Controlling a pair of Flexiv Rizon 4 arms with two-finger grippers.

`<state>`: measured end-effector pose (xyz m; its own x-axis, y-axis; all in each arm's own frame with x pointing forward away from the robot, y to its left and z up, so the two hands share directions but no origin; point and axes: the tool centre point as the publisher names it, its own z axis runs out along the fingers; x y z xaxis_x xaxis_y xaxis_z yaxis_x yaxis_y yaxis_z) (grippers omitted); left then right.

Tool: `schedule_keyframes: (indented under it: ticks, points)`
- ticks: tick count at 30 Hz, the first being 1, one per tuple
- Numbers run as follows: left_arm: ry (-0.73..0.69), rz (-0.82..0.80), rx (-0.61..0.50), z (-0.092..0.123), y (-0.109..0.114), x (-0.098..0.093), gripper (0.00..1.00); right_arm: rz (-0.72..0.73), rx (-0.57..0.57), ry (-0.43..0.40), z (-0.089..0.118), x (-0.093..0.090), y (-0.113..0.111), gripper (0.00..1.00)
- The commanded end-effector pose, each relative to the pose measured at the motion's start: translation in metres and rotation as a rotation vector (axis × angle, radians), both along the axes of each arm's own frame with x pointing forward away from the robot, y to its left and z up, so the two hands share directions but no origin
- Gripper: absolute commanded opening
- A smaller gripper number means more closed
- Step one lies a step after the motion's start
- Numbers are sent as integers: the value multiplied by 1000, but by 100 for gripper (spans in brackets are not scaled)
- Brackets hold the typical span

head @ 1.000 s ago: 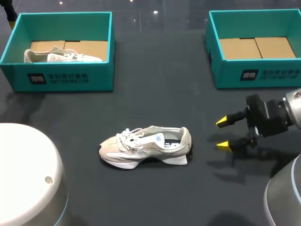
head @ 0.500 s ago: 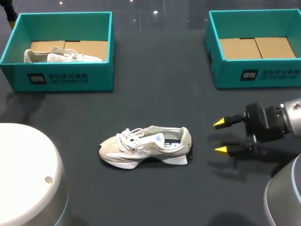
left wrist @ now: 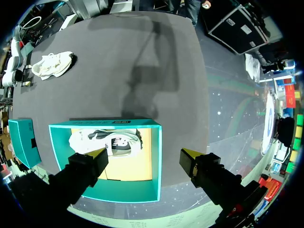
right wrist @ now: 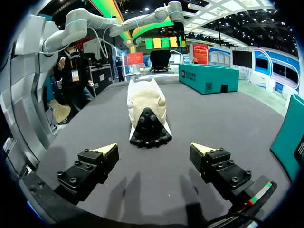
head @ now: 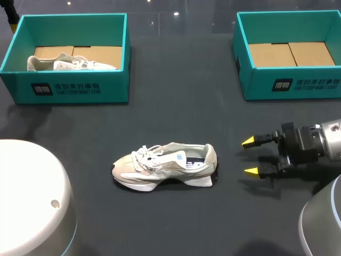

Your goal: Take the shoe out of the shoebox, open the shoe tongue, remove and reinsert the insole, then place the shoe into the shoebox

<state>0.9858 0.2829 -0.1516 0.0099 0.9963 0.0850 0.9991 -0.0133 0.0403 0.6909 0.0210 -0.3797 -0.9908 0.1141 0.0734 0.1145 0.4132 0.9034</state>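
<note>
A beige and white shoe (head: pixel 165 165) lies on its sole in the middle of the dark table, toe to the left and tongue loose. My right gripper (head: pixel 250 157) hangs open a short way to the right of its heel, fingers pointing at it. In the right wrist view the shoe's heel (right wrist: pixel 147 107) is ahead of the open right gripper (right wrist: pixel 154 149), with nothing between the fingers. My left gripper (left wrist: pixel 145 154) is open, high above the left teal shoebox (left wrist: pixel 156 156). The shoe on the table (left wrist: pixel 51 65) shows far ahead of it.
The left shoebox (head: pixel 69 88) at the back left holds a second pale shoe (head: pixel 72 63) (left wrist: pixel 107 141). An empty teal shoebox (head: pixel 290 80) stands at the back right. My arms' rounded bases sit at the front left (head: pixel 32 202) and front right (head: pixel 319 224).
My right gripper has moved down toward the table, still open and pointing at the shoe's heel. The shoe and both boxes have not moved.
</note>
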Motion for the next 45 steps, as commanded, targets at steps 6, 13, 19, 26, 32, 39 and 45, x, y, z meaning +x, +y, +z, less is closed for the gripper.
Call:
schedule_keyframes:
  ticks: [6, 13, 19, 26, 32, 39, 45]
  points:
    - [-2, -1, 2, 0, 0, -1, 100, -8, 11, -6, -5, -3, 3, 100]
    - [-2, -1, 2, 0, 0, -1, 100, -11, 18, -13, -8, -1, 15, 100]
    - [-2, -1, 2, 0, 0, -1, 100, -64, 9, 43, -11, -1, 27, 100]
    - [-2, -1, 2, 0, 0, -1, 100, -64, 9, 43, -11, -1, 27, 100]
    - [-2, -1, 2, 0, 0, -1, 100, -64, 9, 43, -11, -1, 27, 100]
    - [-2, -1, 2, 0, 0, -1, 100, -27, -12, -21, -19, -1, 47, 100]
    - [-2, -1, 2, 0, 0, -1, 100, -2, -2, -65, -25, 1, 68, 100]
